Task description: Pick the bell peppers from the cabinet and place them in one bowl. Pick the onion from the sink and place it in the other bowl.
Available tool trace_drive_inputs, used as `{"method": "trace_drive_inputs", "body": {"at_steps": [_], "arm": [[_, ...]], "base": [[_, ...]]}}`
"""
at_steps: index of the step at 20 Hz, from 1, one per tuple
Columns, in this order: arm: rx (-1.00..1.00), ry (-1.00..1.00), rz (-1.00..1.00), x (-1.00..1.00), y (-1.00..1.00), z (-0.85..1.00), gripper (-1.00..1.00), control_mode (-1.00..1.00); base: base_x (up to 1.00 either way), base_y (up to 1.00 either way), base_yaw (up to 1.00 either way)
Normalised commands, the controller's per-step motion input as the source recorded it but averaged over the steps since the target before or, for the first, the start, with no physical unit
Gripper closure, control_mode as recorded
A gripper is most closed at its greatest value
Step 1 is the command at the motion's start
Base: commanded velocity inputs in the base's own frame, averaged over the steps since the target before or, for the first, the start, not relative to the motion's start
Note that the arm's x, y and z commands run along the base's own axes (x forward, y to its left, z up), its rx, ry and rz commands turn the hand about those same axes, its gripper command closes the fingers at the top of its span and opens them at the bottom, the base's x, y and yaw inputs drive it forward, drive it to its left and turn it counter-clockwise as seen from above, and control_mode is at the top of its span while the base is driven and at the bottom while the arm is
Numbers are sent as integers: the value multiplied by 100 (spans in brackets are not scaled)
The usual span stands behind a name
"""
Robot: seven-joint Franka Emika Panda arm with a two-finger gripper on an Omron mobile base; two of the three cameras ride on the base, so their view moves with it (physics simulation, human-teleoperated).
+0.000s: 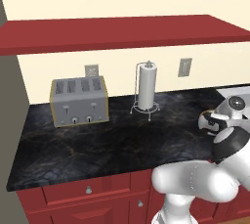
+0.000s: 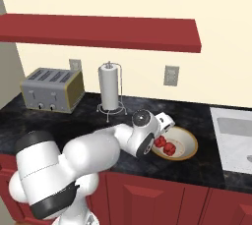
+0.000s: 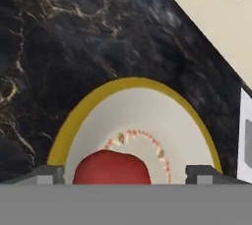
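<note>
Two bell peppers [image 2: 165, 145] lie side by side in the pale tan bowl [image 2: 189, 143] on the dark tabletop [image 2: 74, 121], left of the sink [image 2: 234, 140]. Directly above, the gripper [image 3: 127, 174] hovers, jaws wide apart, empty.

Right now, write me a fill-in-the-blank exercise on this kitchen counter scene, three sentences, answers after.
1. The two dark red lumpy bell peppers lie in the pale tan ____ with the brownish rim.
2. The silver four-slot toaster stands to the ____ of the white paper towel roll in the left base view.
3. The gripper hangs over the peppers with its jaws ____.

Missing words: bowl; left; open
</note>
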Motion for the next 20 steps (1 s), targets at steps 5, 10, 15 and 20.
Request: {"method": "trace_drive_inputs", "body": {"at_steps": [5,10,15,20], "arm": [[9,0,-3,-76,8,65,-100,-100],[4,2,-4,-73,30,82,-100,-100],[0,13,-1,-81,31,74,-100,-100],[2,9,0,-100,22,53,-100,-100]], "base": [[0,0,0],[0,0,0],[0,0,0],[0,0,0]]}}
